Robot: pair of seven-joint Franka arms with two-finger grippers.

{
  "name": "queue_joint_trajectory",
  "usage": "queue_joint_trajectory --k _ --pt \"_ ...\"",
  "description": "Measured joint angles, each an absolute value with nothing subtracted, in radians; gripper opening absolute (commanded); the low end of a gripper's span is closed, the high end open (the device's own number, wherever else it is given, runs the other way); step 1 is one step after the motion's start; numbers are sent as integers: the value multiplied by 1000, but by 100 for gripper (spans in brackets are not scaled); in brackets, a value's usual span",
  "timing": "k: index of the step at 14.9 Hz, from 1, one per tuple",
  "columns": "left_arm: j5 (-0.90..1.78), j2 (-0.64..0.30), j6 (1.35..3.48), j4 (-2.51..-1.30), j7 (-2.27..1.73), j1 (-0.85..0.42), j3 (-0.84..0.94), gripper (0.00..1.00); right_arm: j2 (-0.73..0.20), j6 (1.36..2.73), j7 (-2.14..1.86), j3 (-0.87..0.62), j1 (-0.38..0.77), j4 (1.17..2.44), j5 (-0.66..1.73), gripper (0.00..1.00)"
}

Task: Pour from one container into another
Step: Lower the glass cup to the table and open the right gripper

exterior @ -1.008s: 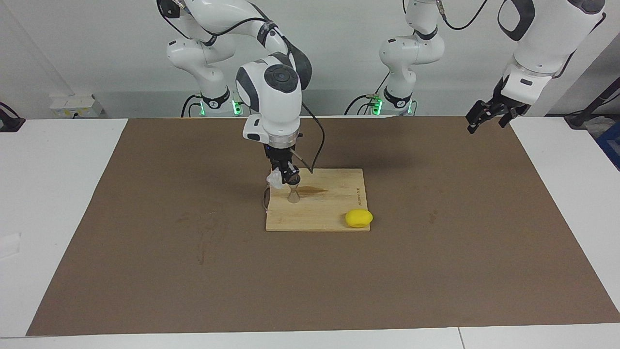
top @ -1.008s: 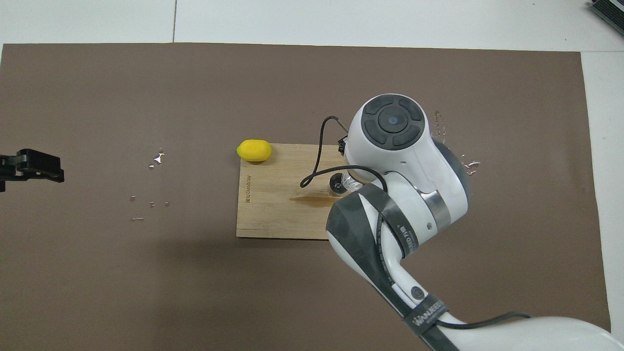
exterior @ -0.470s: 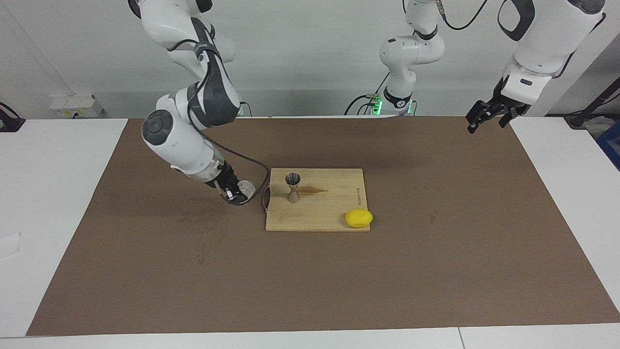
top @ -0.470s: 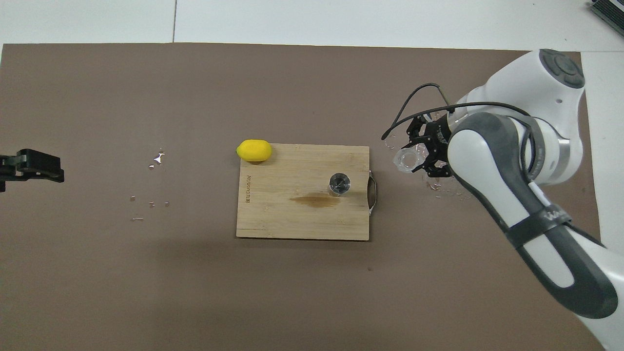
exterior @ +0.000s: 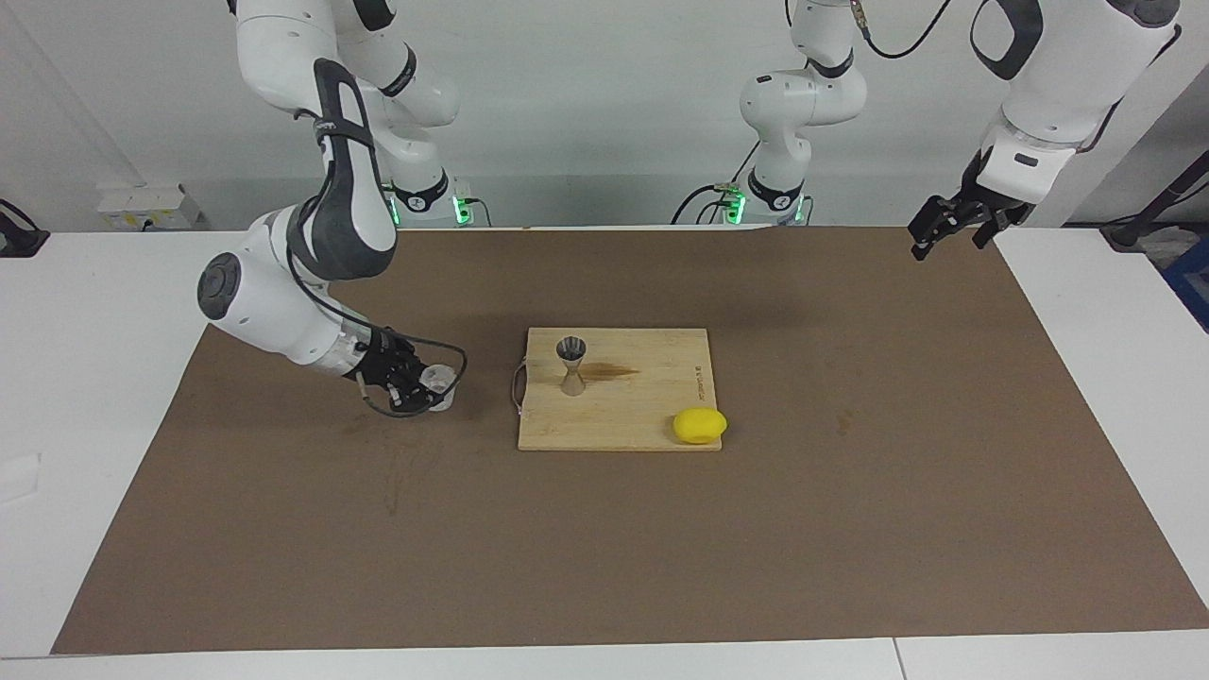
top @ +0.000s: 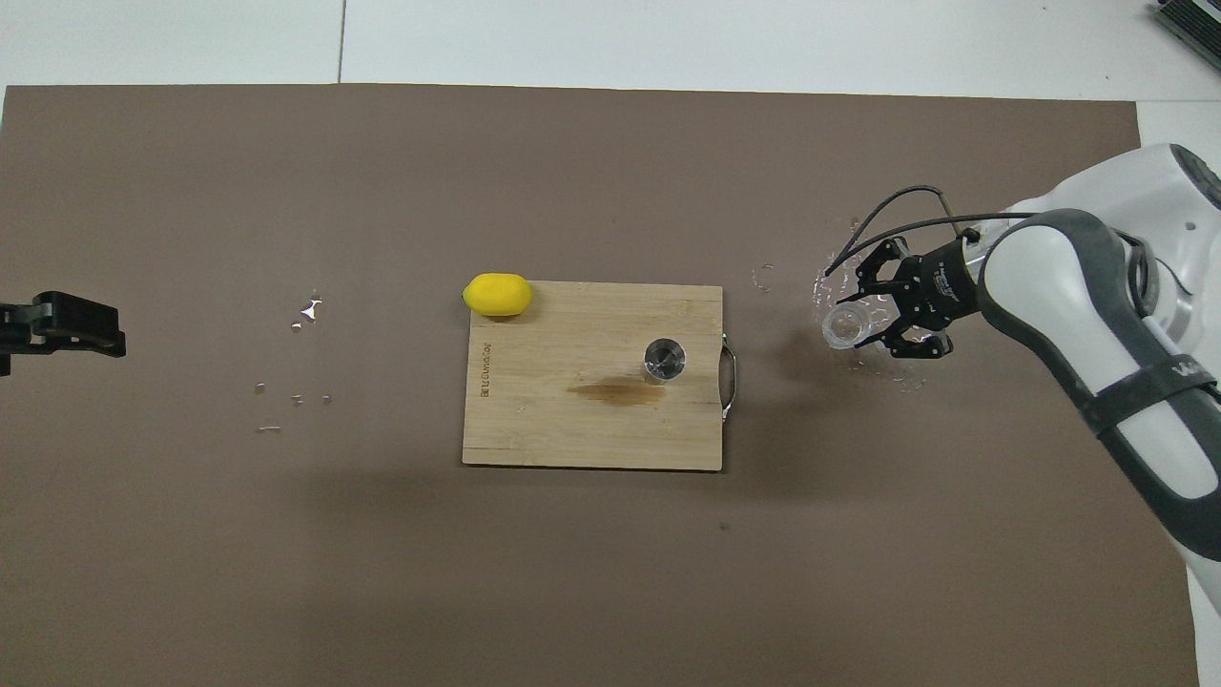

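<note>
The white table (exterior: 113,397) is covered by a large brown mat (exterior: 850,529). A rectangular light wooden cutting board (exterior: 642,416) with a metal handle lies flat near the mat's middle. A yellow oval lemon (exterior: 700,425) rests at the board's corner, on the edge farther from the robots, toward the left arm's end. Small shiny wet spots (top: 307,310) dot the mat well apart from the board toward the left arm's end, and more droplets (top: 763,279) lie near the board's handle end.

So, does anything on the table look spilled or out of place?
Yes. A brown wet-looking streak stains the cutting board beside the jigger, and small shiny droplets dot the brown mat toward the left arm's end. Both look like spills.
</note>
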State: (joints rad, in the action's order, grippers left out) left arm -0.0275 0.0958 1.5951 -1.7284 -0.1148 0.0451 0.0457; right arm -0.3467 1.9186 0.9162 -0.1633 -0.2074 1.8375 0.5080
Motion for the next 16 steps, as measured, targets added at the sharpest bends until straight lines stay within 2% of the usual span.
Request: queue_joint_trajectory --k 5,13,14,15,16 --pt "-28 96 1595 -1728 -115 45 46 100 -379 1838 745 -164 -257 1862 563 0" --pt "-28 96 1595 -1728 -115 45 46 100 -378 1824 574 -163 -282 1904 550 0" --pt "-28 96 1595 -1728 -115 45 46 100 -378 1824 563 -162 -287 1906 549 41" --pt "-28 96 1595 -1728 -115 45 46 100 -377 1824 560 -161 -290 1907 546 68" --pt "-28 96 1595 -1728 -115 45 46 100 -377 1824 560 -161 -292 1908 534 80"
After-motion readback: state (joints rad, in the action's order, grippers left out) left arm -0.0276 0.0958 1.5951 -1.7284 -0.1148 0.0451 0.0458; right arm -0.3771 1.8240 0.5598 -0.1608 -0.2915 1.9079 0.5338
